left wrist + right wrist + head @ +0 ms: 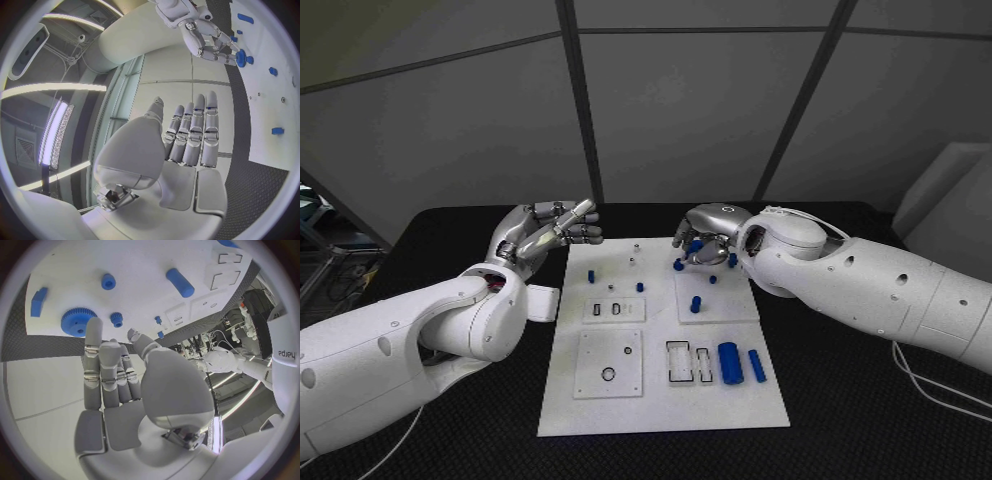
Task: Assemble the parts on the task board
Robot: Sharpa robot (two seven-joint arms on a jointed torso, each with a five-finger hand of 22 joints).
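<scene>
left hand — fingers straight; right hand — fingers partly curled

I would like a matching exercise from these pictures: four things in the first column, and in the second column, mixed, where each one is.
Things:
1. left hand
2. right hand
3. large blue cylinder
4. blue gear

Places:
A. lying on the task board, near edge, beside a thinner blue piece
B. beyond the board's far left corner, holding nothing
C. over the board's far right part
D. at the right hand's fingertips

Pairs: 1-B, 2-C, 3-A, 4-D
</scene>
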